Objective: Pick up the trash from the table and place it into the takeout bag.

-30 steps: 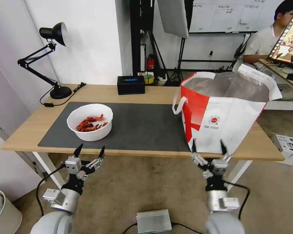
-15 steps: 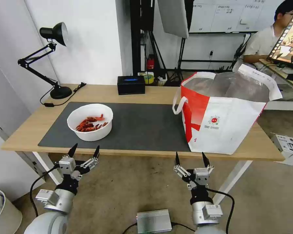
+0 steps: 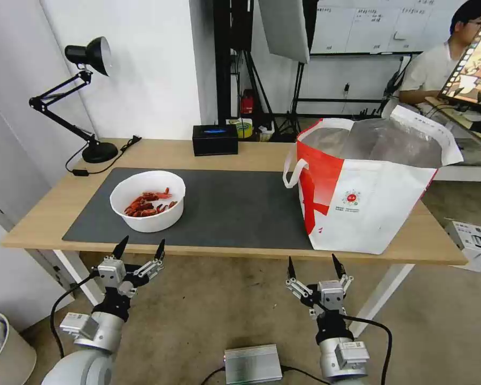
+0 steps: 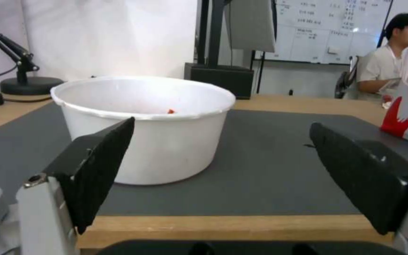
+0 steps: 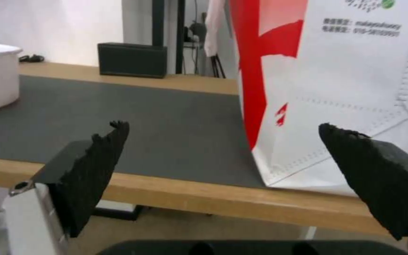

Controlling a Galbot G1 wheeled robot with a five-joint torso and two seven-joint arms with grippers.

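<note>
So the bowl [image 3: 147, 200] of red shells sits on the mat [image 3: 230, 211] toward the desk's [image 3: 48, 214] left end, near the front edge, and nothing's touching it. It's the one piece of trash I can spot out on the desk. The bag [image 3: 371, 187] stands upright at the right end, mouth wide open, front bottom corner right at the front edge.

What changed: a second ago the right pincer [image 3: 314, 266] was up against the lower front of the bag, and now it's pulled back and down, hanging short of the front edge, above table height, with the jaws spread and empty. It barely shifted over the last half second, so it looks settled. The left pincer [image 3: 139, 247] stayed at about the same height and sits just short of the front edge in front of the bowl, jaws also wide apart, holding nothing.

My read: the right arm is done with the bag for now, and the bowl is what's left, with the left arm lined up for it.
</note>
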